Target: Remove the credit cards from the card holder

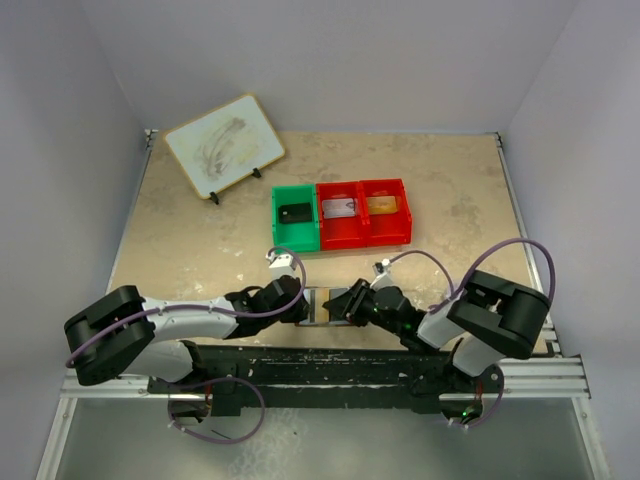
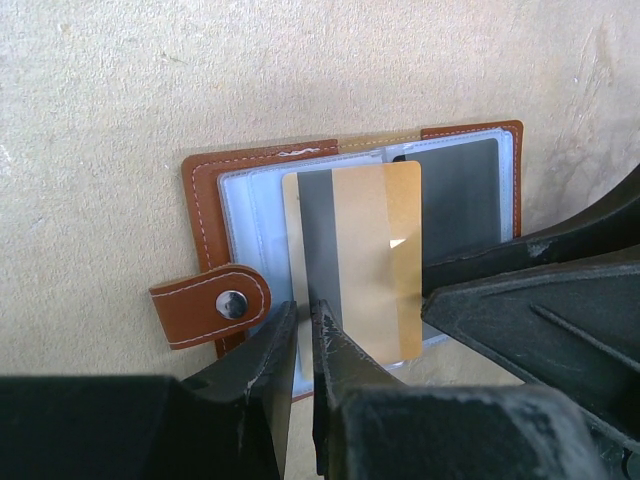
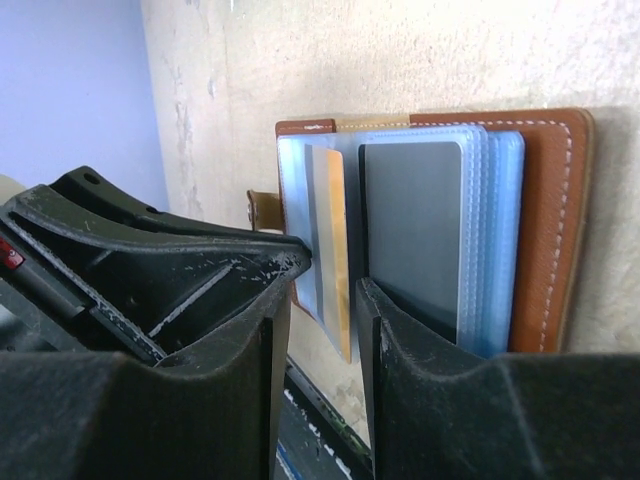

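From above the card holder (image 1: 322, 305) is mostly hidden; contents of the bins (image 1: 345, 238) are indistinct.

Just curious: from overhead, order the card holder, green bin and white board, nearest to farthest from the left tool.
1. The card holder, right at the left tool.
2. The green bin, behind it, mid-table.
3. The white board, far back-left corner.

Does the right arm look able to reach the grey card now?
Probably yes: the right gripper stands open just before the grey card, though the gold card in the left gripper crowds it.
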{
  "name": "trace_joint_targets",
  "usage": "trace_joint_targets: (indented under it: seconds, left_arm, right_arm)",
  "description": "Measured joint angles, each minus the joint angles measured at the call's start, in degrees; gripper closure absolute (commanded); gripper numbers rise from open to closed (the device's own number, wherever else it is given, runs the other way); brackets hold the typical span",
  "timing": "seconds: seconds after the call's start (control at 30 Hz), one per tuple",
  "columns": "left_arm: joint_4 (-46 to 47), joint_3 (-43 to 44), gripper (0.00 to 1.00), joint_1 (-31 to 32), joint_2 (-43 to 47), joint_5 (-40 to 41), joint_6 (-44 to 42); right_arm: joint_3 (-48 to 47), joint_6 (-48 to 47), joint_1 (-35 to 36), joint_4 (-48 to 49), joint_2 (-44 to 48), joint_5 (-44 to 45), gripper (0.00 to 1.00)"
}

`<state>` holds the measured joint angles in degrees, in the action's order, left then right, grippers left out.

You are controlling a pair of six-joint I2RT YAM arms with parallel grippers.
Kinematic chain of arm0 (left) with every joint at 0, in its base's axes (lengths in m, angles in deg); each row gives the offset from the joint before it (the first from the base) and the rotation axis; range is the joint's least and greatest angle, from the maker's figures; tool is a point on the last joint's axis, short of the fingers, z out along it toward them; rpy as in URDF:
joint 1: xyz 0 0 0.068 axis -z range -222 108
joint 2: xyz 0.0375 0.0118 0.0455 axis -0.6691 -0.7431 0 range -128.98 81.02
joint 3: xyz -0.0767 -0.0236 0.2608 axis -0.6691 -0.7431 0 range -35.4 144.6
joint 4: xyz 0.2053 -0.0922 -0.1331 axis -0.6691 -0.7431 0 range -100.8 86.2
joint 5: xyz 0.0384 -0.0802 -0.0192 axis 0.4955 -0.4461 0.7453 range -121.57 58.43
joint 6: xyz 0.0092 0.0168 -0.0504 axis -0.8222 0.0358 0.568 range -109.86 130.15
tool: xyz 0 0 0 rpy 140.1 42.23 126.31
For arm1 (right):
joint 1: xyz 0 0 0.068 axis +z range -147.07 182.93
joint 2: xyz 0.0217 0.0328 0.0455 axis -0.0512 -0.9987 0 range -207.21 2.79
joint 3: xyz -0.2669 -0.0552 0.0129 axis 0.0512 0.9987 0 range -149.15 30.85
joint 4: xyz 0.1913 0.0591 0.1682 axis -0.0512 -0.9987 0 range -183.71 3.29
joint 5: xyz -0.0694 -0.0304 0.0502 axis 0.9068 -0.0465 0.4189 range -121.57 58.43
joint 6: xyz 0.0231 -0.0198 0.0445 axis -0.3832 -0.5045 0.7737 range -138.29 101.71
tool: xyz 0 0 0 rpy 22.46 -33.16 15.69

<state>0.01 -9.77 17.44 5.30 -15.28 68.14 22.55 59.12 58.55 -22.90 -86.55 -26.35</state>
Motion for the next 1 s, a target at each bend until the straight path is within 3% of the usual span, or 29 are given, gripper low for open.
trace_joint_targets:
  seconds: [0.23,0.5,0.63,0.73,0.87,1.0]
  left_arm:
    - [0.02,-0.04,0.91,0.0,0.0,0.0,0.0]
    - [0.0,-0.04,0.91,0.0,0.0,0.0,0.0]
    - [-0.02,-0.04,0.91,0.0,0.0,0.0,-0.02]
    - [-0.02,-0.04,0.91,0.0,0.0,0.02,-0.02]
    - [-0.07,-0.02,0.91,0.0,0.0,0.0,-0.04]
    - [-0.04,0.02,0.92,0.0,-0.11,0.0,-0.07]
  right_arm:
    - [-1.55,-0.85,0.0,2.05,-3.15,-0.24,0.69]
    - [0.92,-0.81,0.0,10.25,-7.56,-0.79,0.89]
    - [1.33,-0.81,0.0,11.3,-8.11,-0.92,0.93]
    - [1.36,-0.79,0.0,11.41,-8.11,-0.96,0.94]
    - [1.46,-0.55,-0.02,12.46,-8.46,-1.51,0.8]
    - [1.95,0.09,-0.28,15.54,-10.1,-1.77,0.83]
